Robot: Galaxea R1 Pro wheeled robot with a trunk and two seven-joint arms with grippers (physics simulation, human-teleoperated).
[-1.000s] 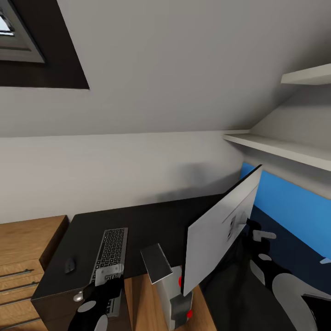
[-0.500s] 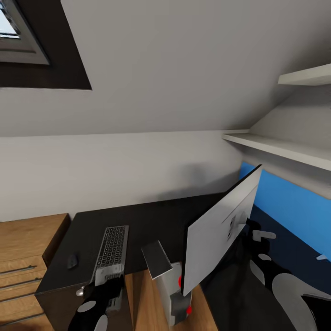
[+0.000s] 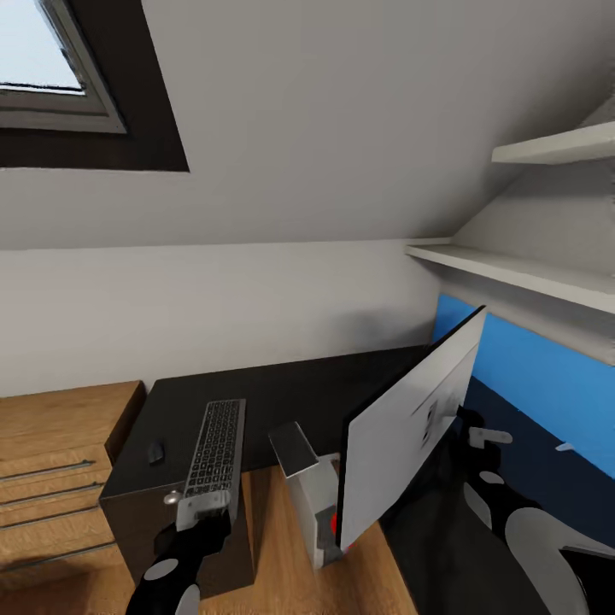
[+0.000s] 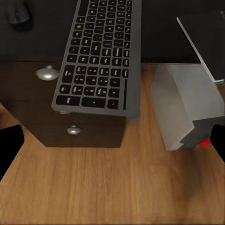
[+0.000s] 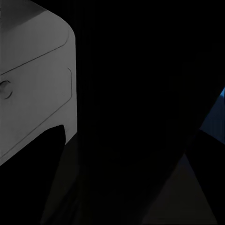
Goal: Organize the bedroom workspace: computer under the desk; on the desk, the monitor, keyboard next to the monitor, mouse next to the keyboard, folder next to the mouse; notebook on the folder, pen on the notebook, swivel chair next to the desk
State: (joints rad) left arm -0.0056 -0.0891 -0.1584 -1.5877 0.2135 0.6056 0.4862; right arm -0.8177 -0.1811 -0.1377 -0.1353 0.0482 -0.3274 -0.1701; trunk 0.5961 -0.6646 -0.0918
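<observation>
The keyboard (image 3: 215, 448) lies on the black desk (image 3: 290, 389), its near end hanging past the edge over the drawer unit (image 3: 149, 530). The small black mouse (image 3: 155, 451) sits on the desk beside it. My left gripper (image 3: 203, 512) hovers open just before the keyboard's near end, its fingertips (image 4: 10, 147) wide apart over the floor. The monitor (image 3: 410, 427) hangs tilted, white back up, with my right gripper (image 3: 468, 431) shut on its rear mount. The grey computer (image 3: 314, 504) stands on the wood floor by the desk, a red dot on its front.
A light wood drawer cabinet (image 3: 51, 453) stands left of the desk. The desk's blue back panel (image 3: 530, 376) and white wall shelves (image 3: 512, 273) are at the right. A sloped ceiling with a skylight (image 3: 51, 68) hangs overhead.
The whole picture has shifted, so the camera moved: desk, keyboard, mouse and computer now sit further right and higher. Both arms and the held monitor keep their place in the view.
</observation>
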